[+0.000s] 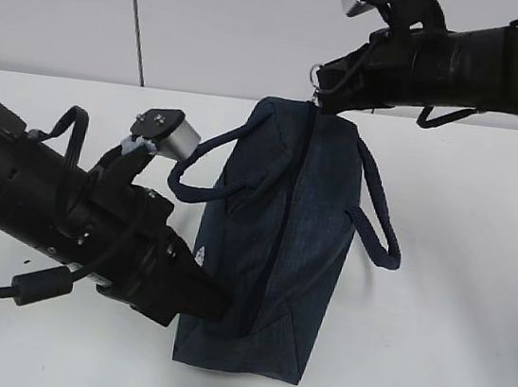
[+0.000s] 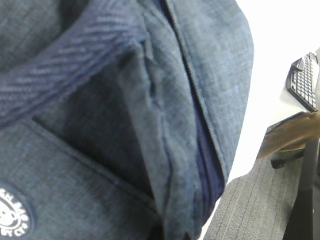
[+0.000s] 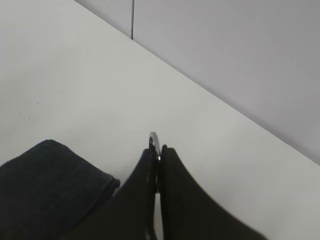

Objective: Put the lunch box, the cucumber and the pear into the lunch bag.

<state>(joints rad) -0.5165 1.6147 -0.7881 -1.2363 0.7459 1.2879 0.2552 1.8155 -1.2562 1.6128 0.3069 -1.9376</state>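
Observation:
The dark navy lunch bag (image 1: 276, 244) lies on the white table (image 1: 467, 355), its zipper (image 2: 205, 155) running along the top. My left gripper (image 1: 214, 300) is shut on a fold of the bag's fabric (image 2: 165, 150) at its near left side. Cloth fills the left wrist view and hides the fingertips. At the bag's far end, my right gripper (image 1: 318, 92) is shut on the metal ring pull (image 3: 154, 141), whose rim pokes out above the fingertips (image 3: 167, 152). The lunch box, the cucumber and the pear are out of view.
The bag's two loop handles (image 1: 381, 224) (image 1: 190, 173) spread out to either side. A grey panelled wall (image 1: 262, 22) backs the table. Off the table edge in the left wrist view are a keyboard (image 2: 305, 82) and a grey striped surface (image 2: 260, 200).

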